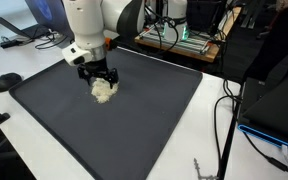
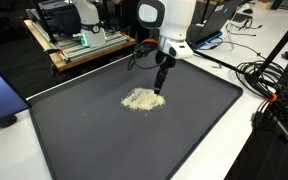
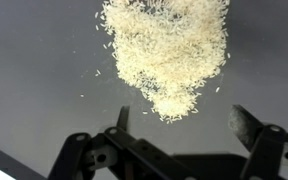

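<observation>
Gripper (image 3: 182, 122): I see jaws spread wide, holding nothing.
Rice pile (image 3: 169, 50): on the mat (image 1: 154, 110), just under and ahead of the gripper.

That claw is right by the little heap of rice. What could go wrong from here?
The open gripper sits close to the rice; a low move could scatter it across the mat. Some stray grains already lie around the heap, and may be pushed further out.
</observation>
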Tool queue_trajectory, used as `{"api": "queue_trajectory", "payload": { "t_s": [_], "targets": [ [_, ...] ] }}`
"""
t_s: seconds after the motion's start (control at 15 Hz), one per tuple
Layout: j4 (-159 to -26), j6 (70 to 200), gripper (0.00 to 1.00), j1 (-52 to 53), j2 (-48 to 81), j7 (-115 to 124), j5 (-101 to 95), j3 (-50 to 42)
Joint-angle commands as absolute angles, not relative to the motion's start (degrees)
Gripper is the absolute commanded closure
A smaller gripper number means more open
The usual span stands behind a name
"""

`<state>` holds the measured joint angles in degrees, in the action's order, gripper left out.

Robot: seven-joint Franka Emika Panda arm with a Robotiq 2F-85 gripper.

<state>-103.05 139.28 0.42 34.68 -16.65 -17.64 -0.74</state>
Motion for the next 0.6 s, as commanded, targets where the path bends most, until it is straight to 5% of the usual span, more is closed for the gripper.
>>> {"api": "queue_trajectory", "payload": {
  "t_s": [0.0,0.53],
  "targets": [
    [-108.01,140.47,0.0,5.43,31.24,-10.77,-24.24,-3.5],
    [-109.78,137.86,0.0,15.13,31.76,1.06,-42.16,-6.31]
  ]
}}
